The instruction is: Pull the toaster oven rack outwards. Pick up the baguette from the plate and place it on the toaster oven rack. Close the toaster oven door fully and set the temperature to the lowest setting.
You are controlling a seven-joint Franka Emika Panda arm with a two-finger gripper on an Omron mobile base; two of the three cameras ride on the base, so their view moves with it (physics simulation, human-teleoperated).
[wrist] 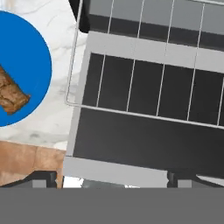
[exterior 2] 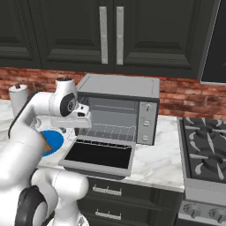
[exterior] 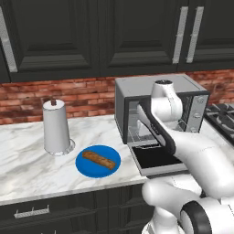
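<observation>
The toaster oven [exterior: 137, 93] [exterior 2: 119, 86] stands on the counter with its door [exterior 2: 99, 154] [wrist: 144, 140] dropped flat. The wire rack [wrist: 144, 114] [exterior 2: 110, 131] juts out over the door's dark glass. To the oven's left, the baguette [exterior: 98, 160] [wrist: 11, 94] lies on the blue plate [exterior: 87, 167] [wrist: 26, 52]. My gripper [wrist: 111, 178] hangs open above the left part of the door, pointing down, with nothing between its fingers. It is apart from the rack and beside the plate.
A paper towel roll [exterior: 56, 128] stands left of the plate. A gas stove [exterior 2: 205, 145] sits right of the oven. Dark cabinets hang above the brick backsplash. My arm crosses in front of the oven in the left base view.
</observation>
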